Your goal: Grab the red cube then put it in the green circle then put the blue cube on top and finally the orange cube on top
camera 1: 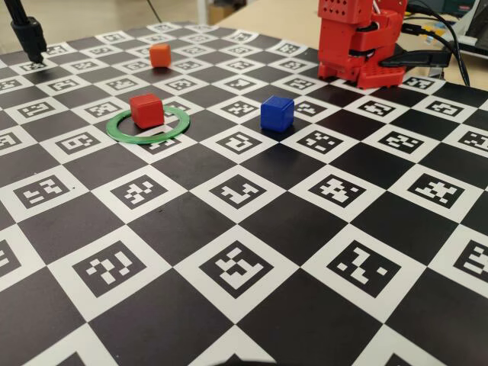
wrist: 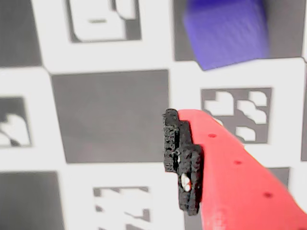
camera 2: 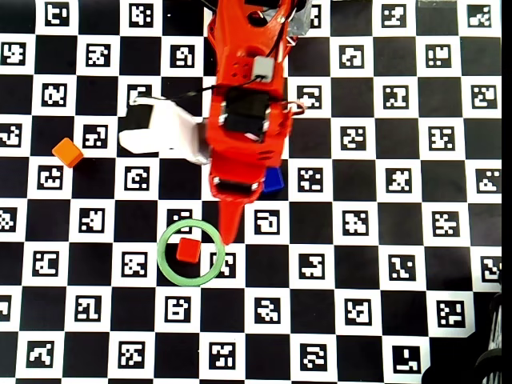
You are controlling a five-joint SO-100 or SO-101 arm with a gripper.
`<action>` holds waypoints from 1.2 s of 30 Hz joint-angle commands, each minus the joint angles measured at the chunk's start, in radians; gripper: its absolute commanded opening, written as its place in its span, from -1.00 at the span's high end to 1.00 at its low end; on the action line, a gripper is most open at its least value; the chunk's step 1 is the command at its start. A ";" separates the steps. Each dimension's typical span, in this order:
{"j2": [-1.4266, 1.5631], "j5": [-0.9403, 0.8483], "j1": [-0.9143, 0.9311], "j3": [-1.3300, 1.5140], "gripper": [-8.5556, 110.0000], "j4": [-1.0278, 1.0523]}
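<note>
Desk: black-and-white checkerboard, each white square bearing a black coded marker. Green circle: plain green, with the red cube inside it; blue cube and orange cube outside it. Hand: red finger, black pad.

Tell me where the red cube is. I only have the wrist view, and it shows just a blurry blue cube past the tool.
Observer: The red cube sits inside the green circle, with nothing stacked on it.
Operator: Is the blue cube clear of the circle?
Observer: Yes. In the fixed view the blue cube stands on the board to the right of the circle, apart from it.
Operator: And the orange one?
Observer: The orange cube sits alone, farther back than the circle in the fixed view.
</note>
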 commanded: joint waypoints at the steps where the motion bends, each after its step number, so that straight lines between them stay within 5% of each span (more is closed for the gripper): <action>1: 0.089 0.002 -0.066 0.021 -0.05 0.035; 36: 0.106 -0.115 -0.114 0.669 -0.05 -0.520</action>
